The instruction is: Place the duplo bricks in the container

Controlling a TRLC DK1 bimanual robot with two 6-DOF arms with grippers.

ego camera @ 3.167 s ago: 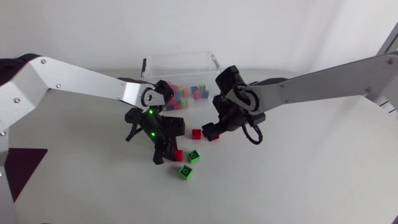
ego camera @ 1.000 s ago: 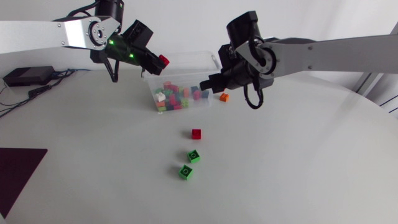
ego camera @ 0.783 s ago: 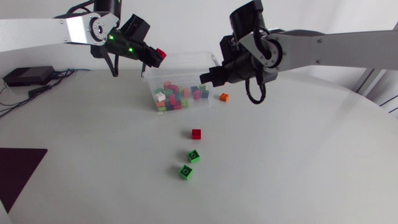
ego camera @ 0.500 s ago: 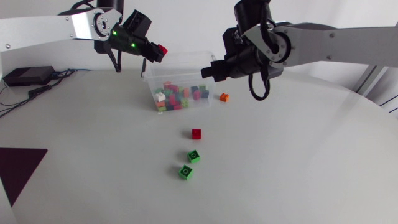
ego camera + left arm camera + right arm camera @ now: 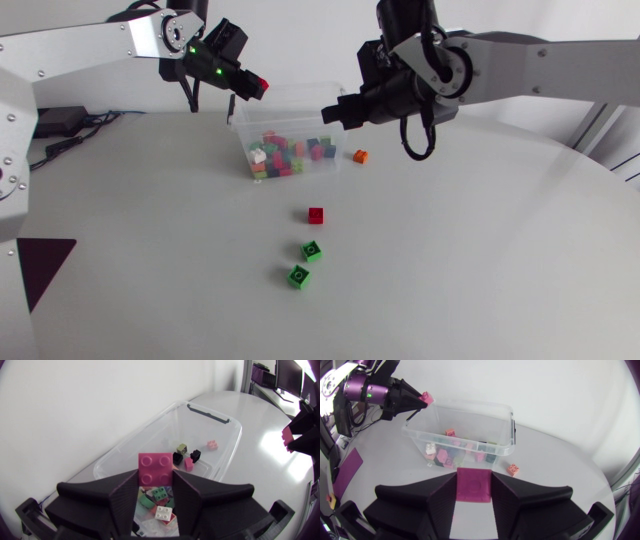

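- The white surface (image 5: 480,260) is seen to carry the container and four loose bricks.
- The left arm (image 5: 90,40) is recorded entering from the left side. It is raised above the surface and reaches to the container's far left corner.
- The right arm (image 5: 540,70) is recorded entering from the right side, also raised, with its wrist beside the container's right end.
- The clear container (image 5: 300,100) is found at the far middle of the surface, without a lid. A mixed brick pile (image 5: 285,153) of pink, green, white and dark pieces lies on its floor.
- The left gripper (image 5: 155,477) is closed on the left-held brick (image 5: 155,469) and held in the air over the container's far left rim.
- The right gripper (image 5: 474,482) is clamped on the right-held brick (image 5: 474,485) and held in the air just outside the container's right end.
- The left-held brick is red-pink with four studs showing and is pinched from both sides.
- The right-held brick is pink-red; a plain face is shown to the wrist view.
- The orange brick (image 5: 360,156) lies on the surface near the container's right end, not touching it.
- The loose red brick (image 5: 316,215) lies well in front of the container.
- The first green brick (image 5: 312,251) lies just below the loose red brick in the head view. The second green brick (image 5: 298,276) lies just beside it, nearer the front edge.
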